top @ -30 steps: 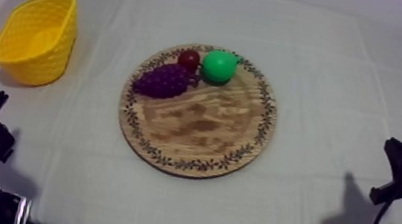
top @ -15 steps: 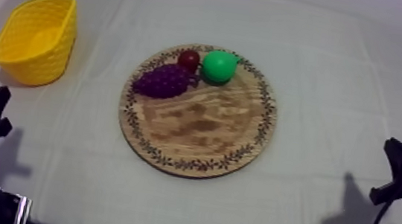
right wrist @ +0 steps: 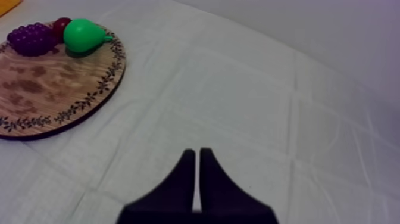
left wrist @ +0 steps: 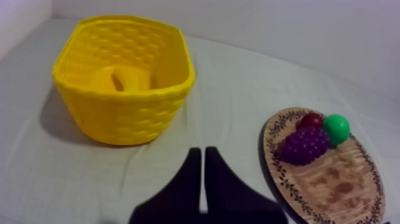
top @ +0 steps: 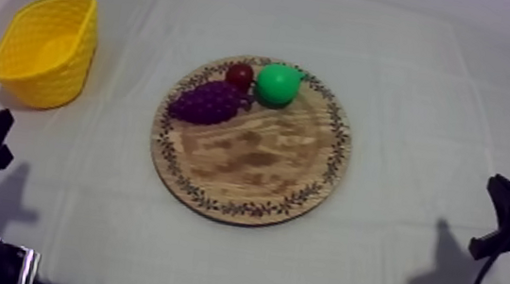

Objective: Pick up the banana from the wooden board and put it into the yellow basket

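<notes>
Left wrist view: curved banana lies inside lattice-walled yellow basket.

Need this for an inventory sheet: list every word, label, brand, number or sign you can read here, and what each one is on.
No readable text anywhere.
Wooden board: only a leafy pattern round the rim, no letters or numbers.
Yellow basket and the banana inside it: no label or mark.
Grapes, pear, small red fruit: plain.
Cloth: plain.
</notes>
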`<state>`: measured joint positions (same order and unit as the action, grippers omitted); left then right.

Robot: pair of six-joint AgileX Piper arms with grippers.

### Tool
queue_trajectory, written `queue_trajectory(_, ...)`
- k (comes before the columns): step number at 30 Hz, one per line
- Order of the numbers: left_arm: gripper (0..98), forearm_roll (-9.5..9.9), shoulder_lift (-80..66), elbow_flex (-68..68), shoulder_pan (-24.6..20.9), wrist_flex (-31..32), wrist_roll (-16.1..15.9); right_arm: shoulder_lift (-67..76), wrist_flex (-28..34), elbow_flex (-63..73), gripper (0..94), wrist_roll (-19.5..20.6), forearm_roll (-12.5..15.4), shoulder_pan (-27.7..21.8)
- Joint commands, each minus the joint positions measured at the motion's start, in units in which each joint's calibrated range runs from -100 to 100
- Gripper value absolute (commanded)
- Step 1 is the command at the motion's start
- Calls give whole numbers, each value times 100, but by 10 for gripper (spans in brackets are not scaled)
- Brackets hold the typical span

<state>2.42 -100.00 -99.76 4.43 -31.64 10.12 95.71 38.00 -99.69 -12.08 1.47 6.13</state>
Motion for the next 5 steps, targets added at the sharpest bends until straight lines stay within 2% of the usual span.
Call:
queue_trajectory(1,2,0,0,-1,2,4,-2,4,-1,3,5,0,2,0)
queue_trajectory(5,2,0,0,-1,2,4,-3,4,-1,3,5,0,2,0)
